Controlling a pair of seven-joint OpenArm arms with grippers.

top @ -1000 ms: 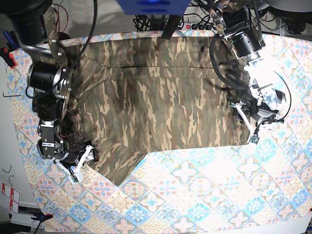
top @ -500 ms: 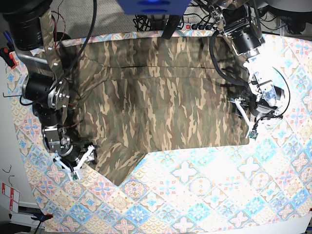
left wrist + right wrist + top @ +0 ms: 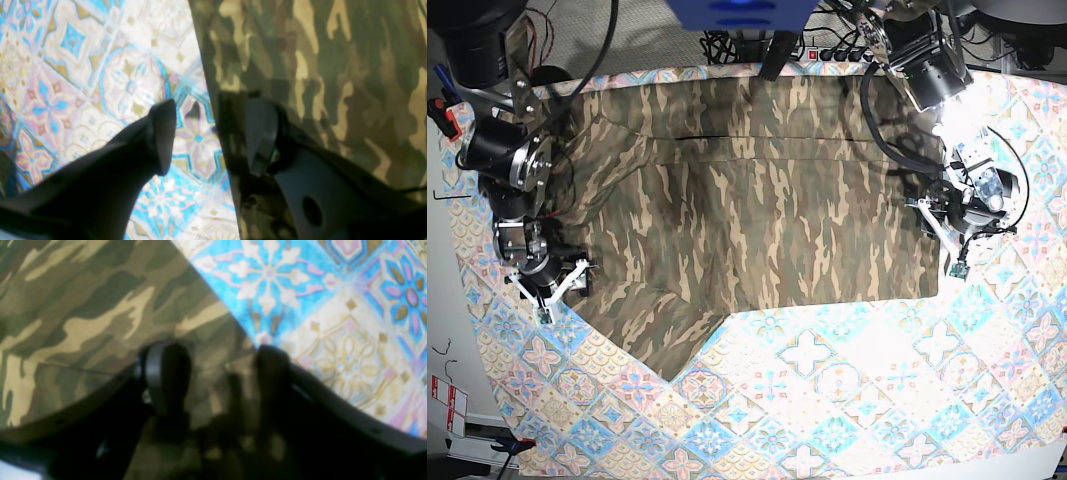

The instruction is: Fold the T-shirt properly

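Base view: T-shirt point(image 3: 747, 200) lies lengthwise left-right; left hand point(image 3: 941, 236) and right hand point(image 3: 562, 282) open.

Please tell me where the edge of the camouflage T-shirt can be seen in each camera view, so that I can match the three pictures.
Base view: the T-shirt fills the upper middle; its edges lie beside both end effectors.
Left wrist view: it covers the right half, its edge running top to bottom between the fingers.
Right wrist view: it covers the left, its edge slanting down to the right.
Shared landmark: the tile-patterned cloth under the shirt.
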